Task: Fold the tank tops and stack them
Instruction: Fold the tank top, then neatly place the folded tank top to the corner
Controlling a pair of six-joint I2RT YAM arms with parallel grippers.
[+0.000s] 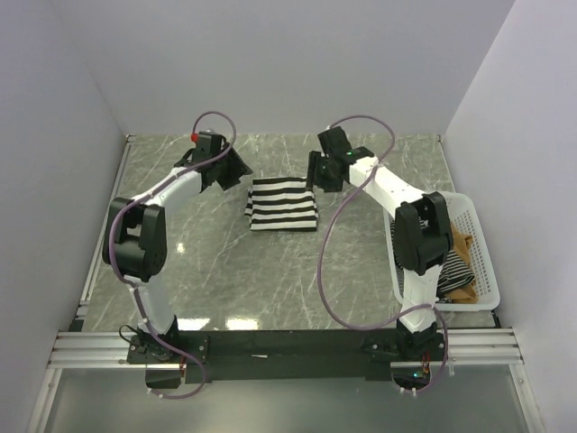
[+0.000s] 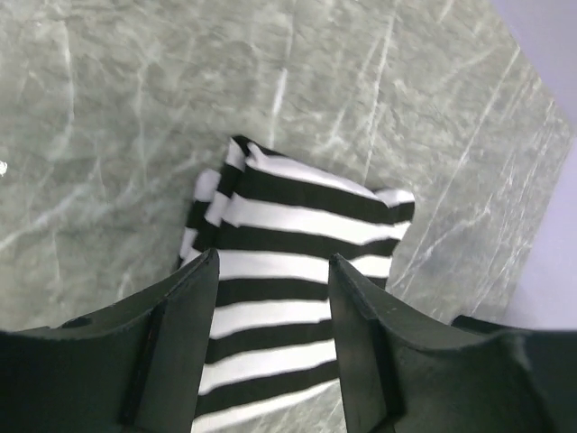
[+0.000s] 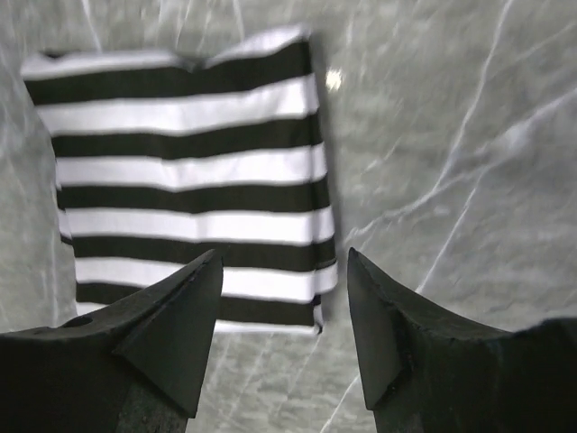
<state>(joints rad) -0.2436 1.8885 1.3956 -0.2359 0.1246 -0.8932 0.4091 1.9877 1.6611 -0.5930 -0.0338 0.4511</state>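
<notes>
The wide-striped black-and-white tank top (image 1: 283, 204) lies folded into a flat rectangle on the grey marble table, toward the back. My left gripper (image 1: 236, 171) hovers at its back left corner, open and holding nothing. In the left wrist view the striped tank top (image 2: 297, 234) shows between and beyond the left gripper's (image 2: 273, 262) spread fingers. My right gripper (image 1: 317, 176) hangs at the back right corner, also open and empty. The right wrist view shows the folded tank top (image 3: 189, 171) ahead and left of the right gripper (image 3: 284, 257). The thin-striped tank top (image 1: 455, 271) and the tan tank top (image 1: 463, 245) lie bunched in the basket.
A white lattice basket (image 1: 491, 271) stands at the table's right edge beside the right arm's elbow. White walls close the table on the left, back and right. A metal rail (image 1: 288, 343) runs along the near edge with both arm bases.
</notes>
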